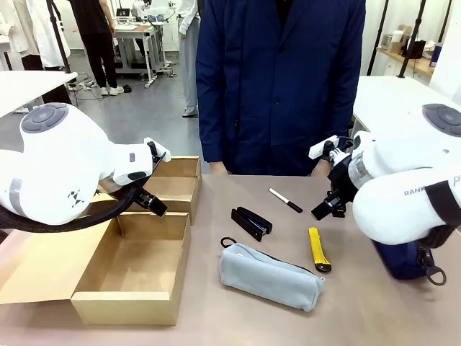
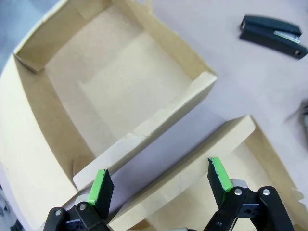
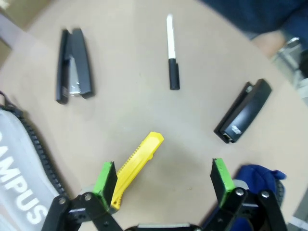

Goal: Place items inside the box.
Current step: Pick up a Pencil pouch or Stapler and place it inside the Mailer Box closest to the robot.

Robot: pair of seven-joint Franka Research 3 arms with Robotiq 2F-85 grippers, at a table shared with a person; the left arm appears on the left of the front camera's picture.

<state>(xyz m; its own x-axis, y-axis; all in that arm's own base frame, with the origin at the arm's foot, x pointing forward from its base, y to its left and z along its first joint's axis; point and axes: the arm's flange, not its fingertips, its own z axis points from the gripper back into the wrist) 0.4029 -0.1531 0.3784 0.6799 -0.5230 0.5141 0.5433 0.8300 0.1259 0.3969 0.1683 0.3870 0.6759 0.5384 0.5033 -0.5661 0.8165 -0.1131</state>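
Cardboard box [image 1: 126, 306] at the tabletop's near left corner holds nothing, left pincer [image 2: 158, 167] gaping over its wall; right pincer [image 3: 163, 166], also apart, hangs above the yellow utility knife [image 3: 137, 166] toward the right edge, so lowering and clamping it likely comes next.

I see a tan box [image 1: 122, 306], a grey pouch [image 1: 270, 276] with white lettering, a black stapler [image 1: 251, 223], a black-and-white marker [image 1: 285, 200], a yellow-and-black knife [image 1: 319, 249], a navy pouch [image 1: 400, 259] and a dark blue coat [image 1: 281, 79].
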